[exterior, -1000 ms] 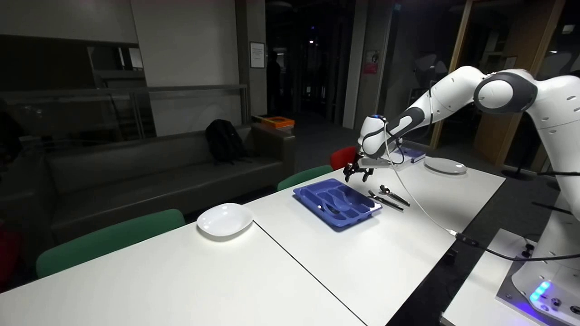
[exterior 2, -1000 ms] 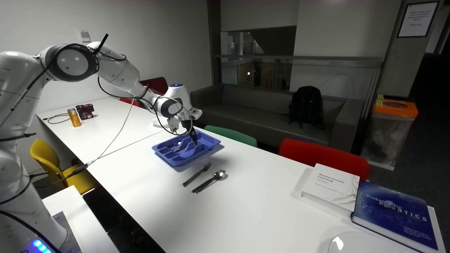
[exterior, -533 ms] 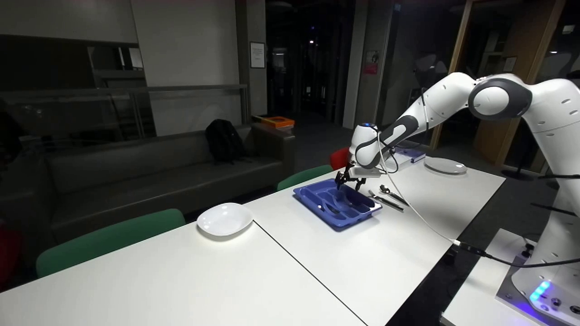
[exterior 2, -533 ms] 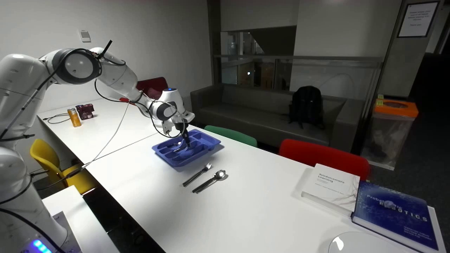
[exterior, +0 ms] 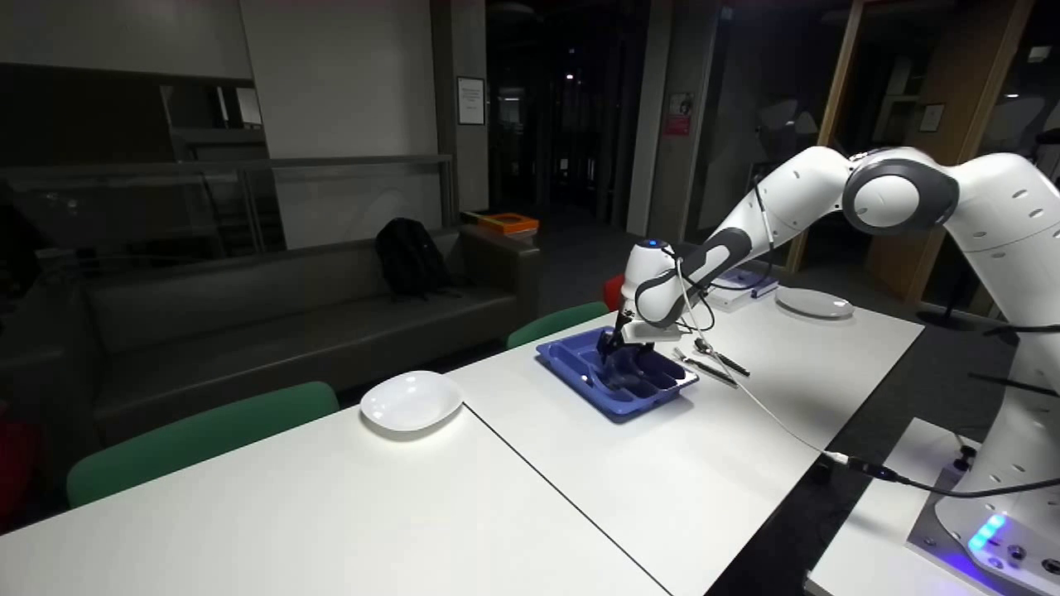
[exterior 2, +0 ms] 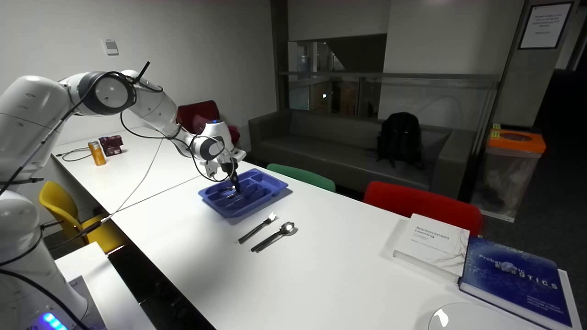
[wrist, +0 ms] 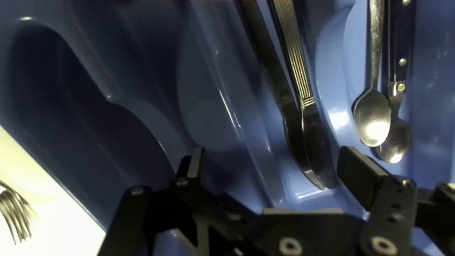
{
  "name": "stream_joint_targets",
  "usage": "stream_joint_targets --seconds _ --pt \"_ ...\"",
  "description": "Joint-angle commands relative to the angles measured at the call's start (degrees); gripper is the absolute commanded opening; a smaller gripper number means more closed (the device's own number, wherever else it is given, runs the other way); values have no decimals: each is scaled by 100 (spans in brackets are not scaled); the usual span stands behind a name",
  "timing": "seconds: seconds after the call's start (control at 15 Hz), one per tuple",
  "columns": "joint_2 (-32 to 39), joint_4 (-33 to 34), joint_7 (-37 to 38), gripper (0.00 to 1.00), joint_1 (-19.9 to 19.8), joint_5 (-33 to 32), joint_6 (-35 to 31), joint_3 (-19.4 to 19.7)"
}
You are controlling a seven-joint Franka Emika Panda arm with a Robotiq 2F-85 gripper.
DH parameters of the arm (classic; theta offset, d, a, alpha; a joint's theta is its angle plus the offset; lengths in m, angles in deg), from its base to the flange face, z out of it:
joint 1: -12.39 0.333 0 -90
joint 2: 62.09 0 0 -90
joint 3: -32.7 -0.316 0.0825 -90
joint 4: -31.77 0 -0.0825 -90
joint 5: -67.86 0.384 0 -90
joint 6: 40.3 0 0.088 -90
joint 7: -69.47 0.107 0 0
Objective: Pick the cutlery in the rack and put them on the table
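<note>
In both exterior views my gripper (exterior: 627, 352) reaches down into the rack (exterior 2: 234, 213), a blue compartmented tray on the white table (exterior: 530, 530). Seen from the wrist, the gripper (wrist: 273, 164) is open and grips nothing. Two knives (wrist: 314, 142) lie side by side in one compartment; their blade ends show between the fingers, close to the right finger (wrist: 360, 174). Two spoons (wrist: 372, 115) lie in the compartment to the right, beyond that finger. On the table beside the rack rest a fork (exterior 2: 257, 228) and a spoon (exterior 2: 273, 237). Whether the fingers touch the tray cannot be told.
A white dish (exterior: 411, 401) stands across the table seam, and a white plate (exterior: 814, 303) lies at the table's far end. Two books (exterior 2: 431, 247) sit near that plate. An orange can (exterior 2: 96, 153) is on the adjoining section. Green and red chairs (exterior 2: 422, 206) line one edge.
The arm has come down and moved across the rack, toward the compartments with knives and spoons. My gripper has stayed open. The fork and spoon on the table have not moved.
</note>
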Motion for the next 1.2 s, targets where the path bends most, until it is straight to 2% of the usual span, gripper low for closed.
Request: stream_joint_targets --seconds 0.0,0.47,0.73,1.13 --pt "158 254 80 100 49 -88 93 40" --pt "429 664 -15 100 -3 -7 364 -83" --pt "494 862 -65 100 -85 89 765 -221" --pt "512 1064 -859 100 -334 124 1503 -613"
